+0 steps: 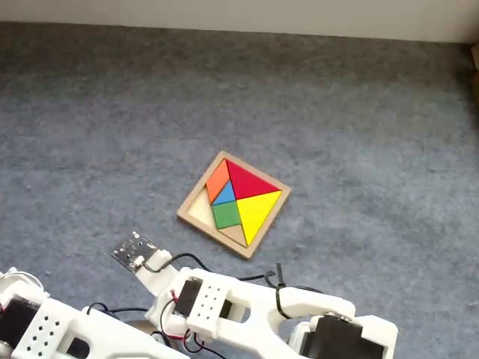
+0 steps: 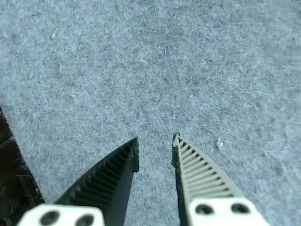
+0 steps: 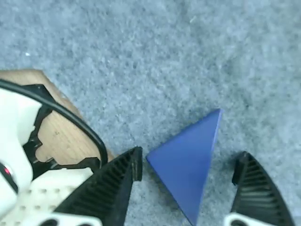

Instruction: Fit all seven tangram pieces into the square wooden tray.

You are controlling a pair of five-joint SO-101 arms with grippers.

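The square wooden tray point(image 1: 200, 185) lies corner-on at mid-table. It holds a red triangle point(image 1: 245, 179), a yellow triangle point(image 1: 257, 211), an orange piece point(image 1: 218, 181), a small light-blue triangle point(image 1: 224, 194) and a green square point(image 1: 225, 215). Bare wood shows at its left corner and a tan triangle lies at its lower corner. My right gripper point(image 3: 189, 157) is open low over the carpet, one finger on each side of a dark blue triangle point(image 3: 188, 160) that lies flat, with gaps on both sides. My left gripper point(image 2: 155, 141) is open over bare carpet.
Grey carpet covers the table. In the high view an arm point(image 1: 247, 307) stretches leftward along the front edge, and another arm point(image 1: 37, 329) sits at the front left corner. A brown wooden surface point(image 3: 61, 136) lies partly under a white arm part and a black cable.
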